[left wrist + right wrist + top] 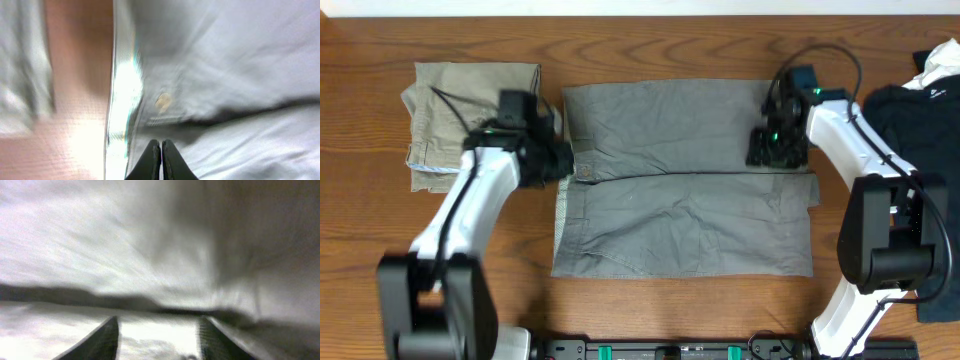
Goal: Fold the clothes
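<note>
The grey shorts (685, 215) lie flat across the middle of the table, with a seam or fold line running left to right through them. My left gripper (560, 160) is at their left edge by the waistband. In the left wrist view its fingers (161, 146) are shut, with no cloth visibly between them, just above the grey cloth (235, 75) near a small button. My right gripper (775, 150) is over the shorts' upper right part. In the right wrist view its fingers (160, 322) are open with only grey cloth (125, 245) below them.
Folded khaki-beige trousers (465, 115) lie at the back left, next to my left arm. A black garment with a white label (915, 110) lies at the right edge. Bare wood (75, 75) shows between the khaki trousers and the shorts.
</note>
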`<state>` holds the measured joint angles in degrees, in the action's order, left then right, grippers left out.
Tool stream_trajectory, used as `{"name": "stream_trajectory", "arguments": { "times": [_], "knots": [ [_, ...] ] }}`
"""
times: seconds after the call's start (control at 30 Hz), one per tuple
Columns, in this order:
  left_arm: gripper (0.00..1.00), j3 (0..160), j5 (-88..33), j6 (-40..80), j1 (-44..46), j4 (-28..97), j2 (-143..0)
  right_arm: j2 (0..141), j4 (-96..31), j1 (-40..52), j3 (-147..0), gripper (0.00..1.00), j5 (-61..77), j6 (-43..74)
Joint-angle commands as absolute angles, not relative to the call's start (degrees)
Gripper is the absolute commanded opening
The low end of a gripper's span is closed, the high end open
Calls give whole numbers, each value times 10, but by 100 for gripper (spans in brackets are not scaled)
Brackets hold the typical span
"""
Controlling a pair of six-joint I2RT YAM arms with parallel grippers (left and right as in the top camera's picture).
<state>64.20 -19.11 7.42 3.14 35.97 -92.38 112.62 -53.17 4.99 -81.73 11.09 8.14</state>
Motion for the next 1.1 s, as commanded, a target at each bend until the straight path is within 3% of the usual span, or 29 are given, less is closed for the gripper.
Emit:
{"name": "stream_trajectory", "arguments": {
  "times": [0.0,0.03,0.3,0.33,0.63,1.07],
  "knots": [
    [6,661,-190,65,33,335,-868,1106,-534,37,-859,65,133,65],
    [6,661,-190,65,33,327,-866,1106,-531,36,-861,64,132,65],
    [6,653,-190,62,34,263,-934,1122,-483,36,-846,14,98,65],
    [6,653,-190,62,34,254,-952,1127,-481,36,-846,12,88,66],
    [6,653,-190,56,34,221,-1055,1187,-454,36,-846,6,31,66],
    [6,653,-219,56,39,213,-1092,1292,-426,37,-846,3,30,68]
  ]
}}
